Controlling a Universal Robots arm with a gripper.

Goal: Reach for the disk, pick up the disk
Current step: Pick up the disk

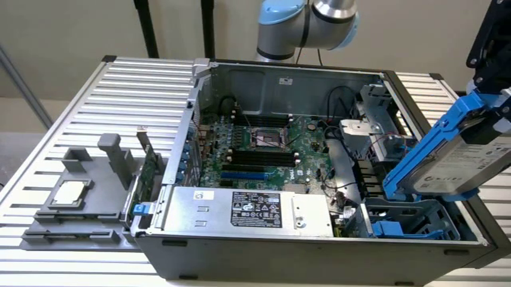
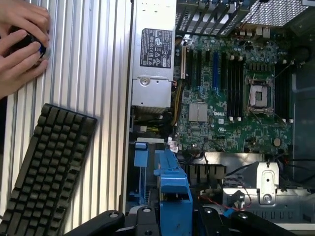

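Observation:
The disk (image 1: pixel 463 164), a silver-grey drive with a white label in a bright blue carrier, hangs tilted above the right end of the open computer case (image 1: pixel 319 251). My gripper (image 1: pixel 496 104) comes down from the upper right of the exterior view and is shut on the carrier's upper end. In the wrist view the blue carrier (image 2: pixel 172 189) stands edge-on between my black fingers (image 2: pixel 212 216), with the gripper (image 2: pixel 174 221) closed around it. The disk is lifted clear of the drive bay (image 1: pixel 407 224) below it.
Inside the case lie the motherboard (image 1: pixel 264 149) and a large silver box with a black-and-white label (image 1: pixel 248 209). A grey tray (image 1: pixel 76 203) with a small square chip (image 1: pixel 70 192) sits left of the case. A black keyboard (image 2: pixel 47 172) and a person's hands (image 2: pixel 22 42) rest on the slatted table.

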